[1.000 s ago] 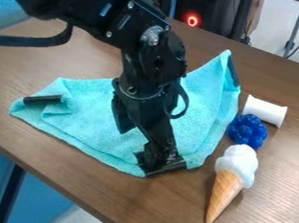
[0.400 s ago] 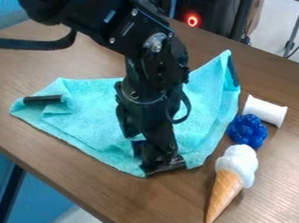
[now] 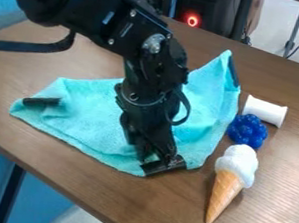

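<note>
we see a plain turquoise cloth (image 3: 87,122) with black strips (image 3: 41,101), a brown table (image 3: 280,172) streaked with wood grain, and a black gripper (image 3: 155,160). we also make out a white spool (image 3: 265,111), a deep blue berry (image 3: 247,130), and an ice cream (image 3: 235,168), white above its orange-tan cone (image 3: 224,193).

Fingers (image 3: 158,160) slightly parted, seemingly touching black strip (image 3: 164,167) on teal cloth (image 3: 91,115); ice-cream cone (image 3: 225,192) nearby.

A table (image 3: 156,202) bears a white spool (image 3: 264,111), bumpy blue object (image 3: 247,130) and ice-cream cone (image 3: 231,180).
</note>
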You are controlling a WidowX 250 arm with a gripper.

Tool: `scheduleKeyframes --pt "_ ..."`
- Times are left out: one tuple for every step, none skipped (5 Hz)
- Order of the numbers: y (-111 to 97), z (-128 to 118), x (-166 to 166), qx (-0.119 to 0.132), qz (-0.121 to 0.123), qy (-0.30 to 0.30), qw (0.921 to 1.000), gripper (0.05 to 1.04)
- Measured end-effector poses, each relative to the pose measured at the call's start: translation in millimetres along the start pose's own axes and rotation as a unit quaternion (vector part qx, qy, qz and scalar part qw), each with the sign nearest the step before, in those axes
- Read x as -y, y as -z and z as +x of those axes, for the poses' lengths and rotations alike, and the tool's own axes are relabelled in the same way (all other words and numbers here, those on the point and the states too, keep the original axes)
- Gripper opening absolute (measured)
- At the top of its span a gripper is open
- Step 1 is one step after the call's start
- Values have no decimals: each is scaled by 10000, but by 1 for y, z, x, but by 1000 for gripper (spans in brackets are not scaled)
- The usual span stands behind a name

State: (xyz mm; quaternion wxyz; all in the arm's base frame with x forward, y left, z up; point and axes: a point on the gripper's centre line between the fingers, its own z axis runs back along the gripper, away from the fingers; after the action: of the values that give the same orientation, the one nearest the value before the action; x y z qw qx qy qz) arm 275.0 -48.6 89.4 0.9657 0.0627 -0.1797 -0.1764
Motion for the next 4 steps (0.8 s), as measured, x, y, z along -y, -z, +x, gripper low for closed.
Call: scheduleKeyframes --pt "-1 -4 -4 -109 -81 -90 9999 142" --pt "-9 0 -26 -181 39 -181 9997 67" --pt "-18 2 -59 -308 207 -318 9988 59" --pt "-17 -1 -79 -648 314 -171 9973 59"
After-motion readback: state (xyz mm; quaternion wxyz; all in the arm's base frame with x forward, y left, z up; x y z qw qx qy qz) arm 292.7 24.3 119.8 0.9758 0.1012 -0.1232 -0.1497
